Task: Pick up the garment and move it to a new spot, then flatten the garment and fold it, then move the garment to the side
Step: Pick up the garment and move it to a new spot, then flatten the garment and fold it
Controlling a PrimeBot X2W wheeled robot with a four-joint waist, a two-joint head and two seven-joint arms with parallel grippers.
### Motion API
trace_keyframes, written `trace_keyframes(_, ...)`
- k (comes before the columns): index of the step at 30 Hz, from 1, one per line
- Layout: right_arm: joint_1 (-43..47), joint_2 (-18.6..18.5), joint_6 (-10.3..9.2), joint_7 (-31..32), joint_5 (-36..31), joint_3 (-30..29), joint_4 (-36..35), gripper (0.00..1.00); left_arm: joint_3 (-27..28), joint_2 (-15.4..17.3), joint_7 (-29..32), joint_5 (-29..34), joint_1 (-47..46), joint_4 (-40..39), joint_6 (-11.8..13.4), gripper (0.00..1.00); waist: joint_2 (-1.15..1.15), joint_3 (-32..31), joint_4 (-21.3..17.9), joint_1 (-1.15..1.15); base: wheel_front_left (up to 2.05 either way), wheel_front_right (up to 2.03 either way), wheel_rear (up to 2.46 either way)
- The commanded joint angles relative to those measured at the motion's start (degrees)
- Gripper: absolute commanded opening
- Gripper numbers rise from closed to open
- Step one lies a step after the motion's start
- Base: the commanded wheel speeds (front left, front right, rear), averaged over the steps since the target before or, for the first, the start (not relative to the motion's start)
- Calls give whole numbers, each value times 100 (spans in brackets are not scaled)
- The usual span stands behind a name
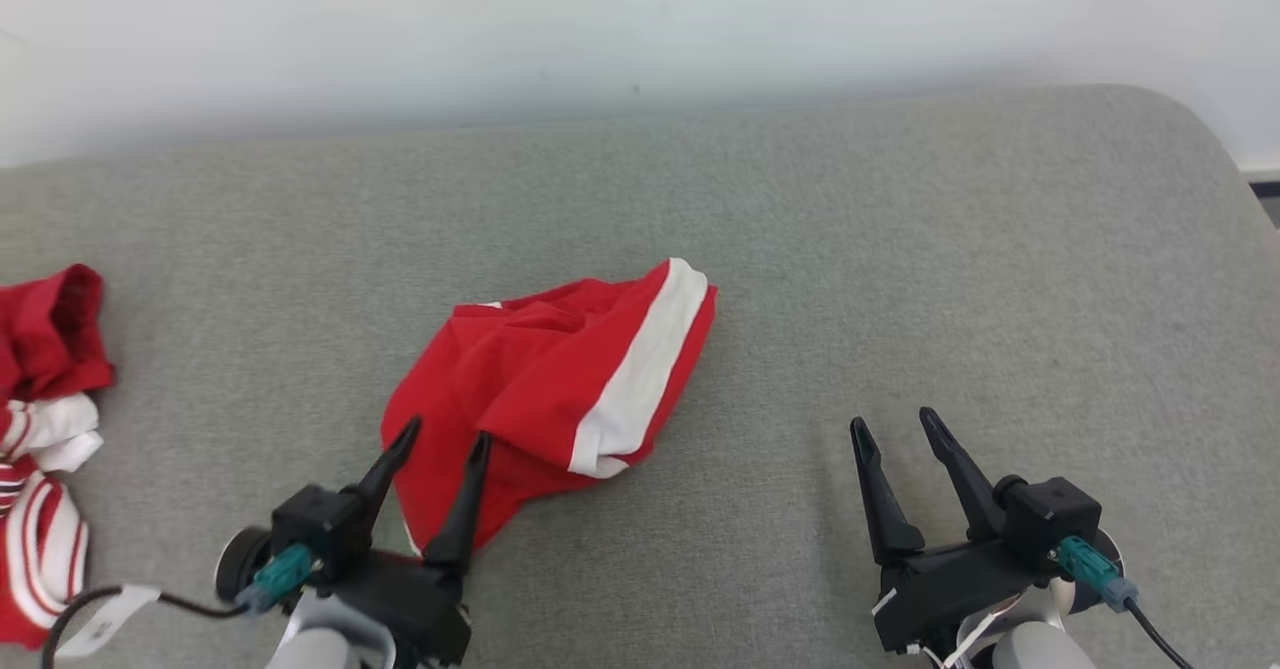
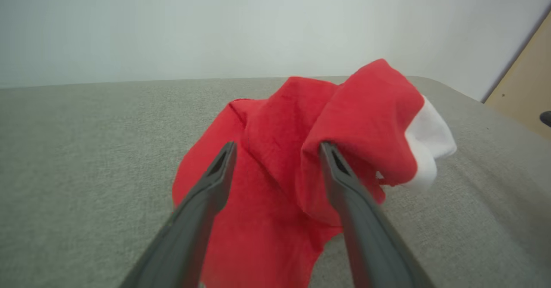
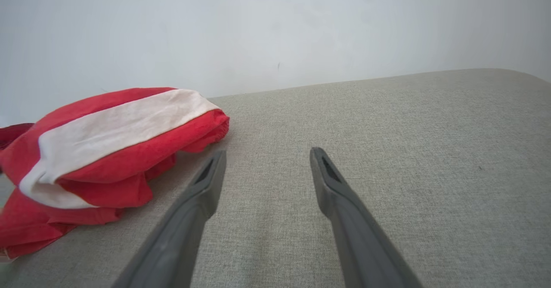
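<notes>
- My left pincer (image 1: 447, 432) is spread wide and pinches nothing. Its two dark fingers (image 1: 462, 509) lie over the near edge of the garment (image 1: 560, 379).
- In the left wrist view the same pincer (image 2: 277, 147) shows an open gap with red cloth (image 2: 280, 184) behind it. One fingertip sits at the edge of a raised fold. I cannot tell whether it touches the cloth.
- My right pincer (image 1: 892, 419) is also spread and holds nothing. It stands over bare grey cushion (image 1: 900, 249), well apart from the garment.
- In the right wrist view that pincer (image 3: 268, 152) points along the cushion (image 3: 409, 150), and the garment (image 3: 99, 150) lies off to the left of its fingers.
- The garment is red with one broad white band (image 1: 640, 369). It lies crumpled and partly doubled over, near the middle of the cushion, towards my left side.
- A second heap of clothes (image 1: 45, 419), red with red-and-white stripes, lies at the far left edge of the cushion, apart from the garment.
- A white tag (image 1: 100, 621) hangs on the black cable by my left wrist. Any print on it is too small to read.
- A teal plug (image 1: 283, 569) sits at the left wrist and another (image 1: 1085, 559) at the right.
- A plain pale wall (image 1: 600, 19) stands behind the cushion.
</notes>
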Motion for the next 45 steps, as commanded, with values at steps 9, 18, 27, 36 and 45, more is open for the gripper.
trace_keyframes(9, 202, -42, -2, -2, 59, 156, 23, 100, 769, -143, -27, 241, 875, -259, 57, 100, 0, -389, 428, 0, 0, 0, 0)
trace_keyframes(18, 287, -11, -2, -2, 97, 370, 49, 100, 1302, -214, -27, 429, 1567, -837, 175, 100, 0, -546, 716, 0, 0, 0, 0)
trace_keyframes(27, 358, -71, -2, -2, 219, 1036, 157, 100, 1576, -232, -27, 438, 1978, -988, 154, 100, 0, -613, 1003, 0, 0, 0, 0)
trace_keyframes(36, 71, -95, -2, -2, 393, 1518, 627, 100, 1435, -234, -27, 249, 1935, -971, 215, 100, 0, -492, 1468, 0, 0, 0, 0)
trace_keyframes(45, -290, -36, -2, -3, 243, 1335, 1239, 16, 1257, -234, -27, 271, 1859, -982, 121, 100, 0, -339, 1996, 0, 0, 0, 0)
